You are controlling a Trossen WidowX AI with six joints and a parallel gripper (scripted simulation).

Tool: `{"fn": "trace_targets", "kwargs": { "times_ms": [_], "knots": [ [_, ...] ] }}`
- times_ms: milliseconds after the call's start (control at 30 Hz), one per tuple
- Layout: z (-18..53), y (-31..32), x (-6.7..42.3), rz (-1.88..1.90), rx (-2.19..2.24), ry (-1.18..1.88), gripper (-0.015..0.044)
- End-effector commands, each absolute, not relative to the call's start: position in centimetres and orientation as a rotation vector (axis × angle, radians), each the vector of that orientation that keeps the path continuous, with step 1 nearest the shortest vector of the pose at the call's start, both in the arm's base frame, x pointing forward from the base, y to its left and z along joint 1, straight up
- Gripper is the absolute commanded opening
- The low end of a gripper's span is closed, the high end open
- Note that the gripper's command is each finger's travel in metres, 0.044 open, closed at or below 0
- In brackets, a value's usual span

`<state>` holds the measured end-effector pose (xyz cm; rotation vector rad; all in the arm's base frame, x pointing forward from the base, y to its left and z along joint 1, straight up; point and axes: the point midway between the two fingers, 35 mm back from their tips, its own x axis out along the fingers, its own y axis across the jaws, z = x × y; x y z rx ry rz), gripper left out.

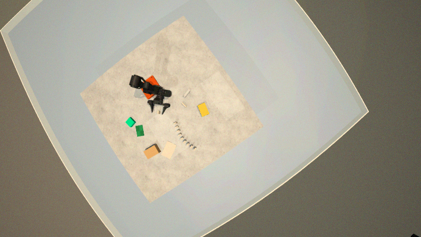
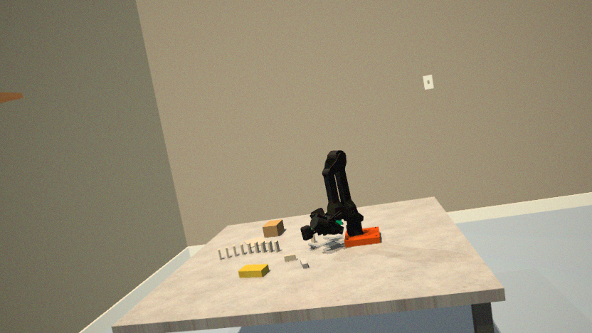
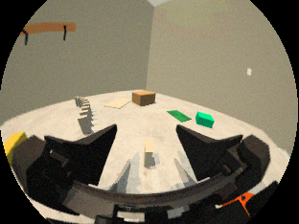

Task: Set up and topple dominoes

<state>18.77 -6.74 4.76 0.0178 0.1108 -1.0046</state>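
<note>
My gripper is open and low over the table. A small tan domino stands upright on the table between the spread fingers, free of both. The row of several standing dominoes curves away to the side, a clear gap from this domino. Two more loose dominoes lie flat: one farther out, one closer to the row.
A yellow block lies beyond the flat dominoes. A brown box and a cream tile sit near the row's far end. A green cube and green tile lie opposite. The arm's orange base is behind.
</note>
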Motion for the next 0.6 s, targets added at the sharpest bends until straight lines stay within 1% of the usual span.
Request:
{"fn": "trace_targets", "kwargs": {
  "times_ms": [0,200,267,400,567],
  "knots": [
    [6.7,-6.8,18.7,-1.004,0.021,0.109,0.044],
    [7.1,-6.8,18.7,-1.004,0.016,0.117,0.044],
    [6.9,-6.9,19.1,-1.001,-0.026,0.183,0.044],
    [5.8,-7.1,21.1,-0.952,-0.214,0.507,0.044],
    [4.8,-7.9,22.7,-0.746,-0.426,0.986,0.044]
  ]
}}
